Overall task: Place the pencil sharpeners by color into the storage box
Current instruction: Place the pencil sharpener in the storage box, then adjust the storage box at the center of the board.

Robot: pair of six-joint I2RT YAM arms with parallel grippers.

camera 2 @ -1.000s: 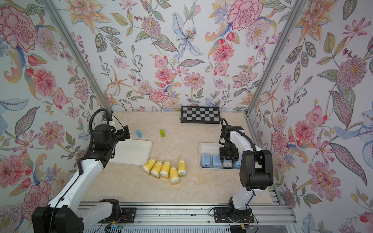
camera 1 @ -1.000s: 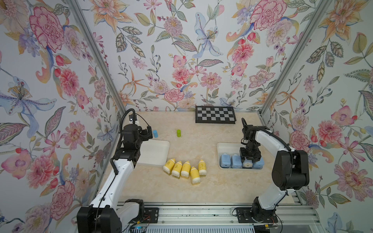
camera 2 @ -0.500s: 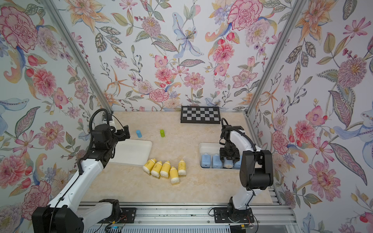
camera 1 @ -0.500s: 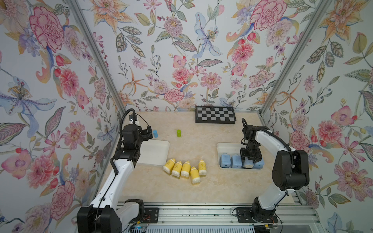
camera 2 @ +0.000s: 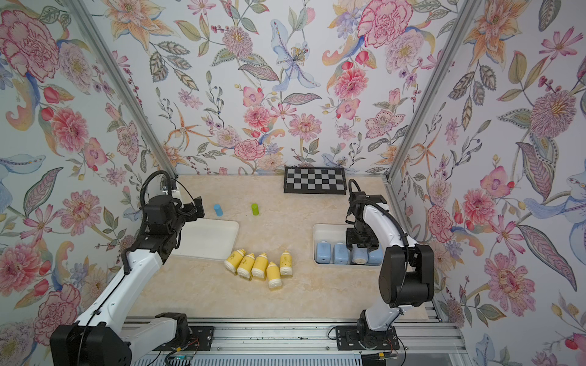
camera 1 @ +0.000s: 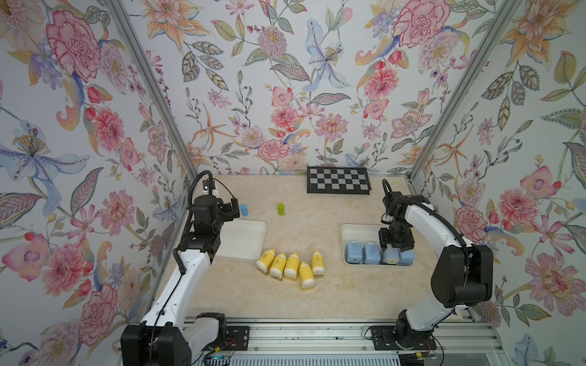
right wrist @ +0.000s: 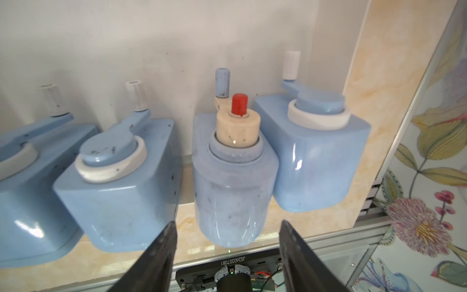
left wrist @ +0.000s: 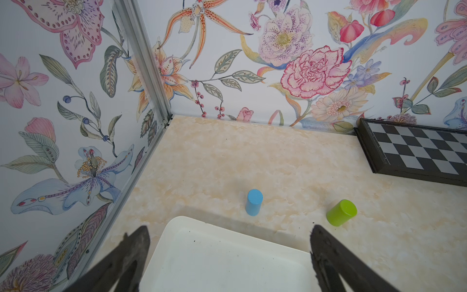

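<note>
Right hand [right wrist: 227, 223] wider apart; blue sharpener [camera 1: 390, 257] half hidden beneath

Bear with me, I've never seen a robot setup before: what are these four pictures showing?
You are looking at two robot arms, the left arm and the right arm, mounted at the front of a table. Two pictures look down from two overhead cameras. The other two come from cameras on the arms' wrists.

Five yellow sharpeners lie in a row on the table. They sit between a white left tray, with nothing visible in it, and a right tray holding four blue sharpeners. Further back are a blue cylinder, a green cylinder and a checkerboard.

The left gripper is open over its tray, holding nothing. The right gripper has its jaws apart on either side of one blue sharpener, seemingly not gripping it.
</note>
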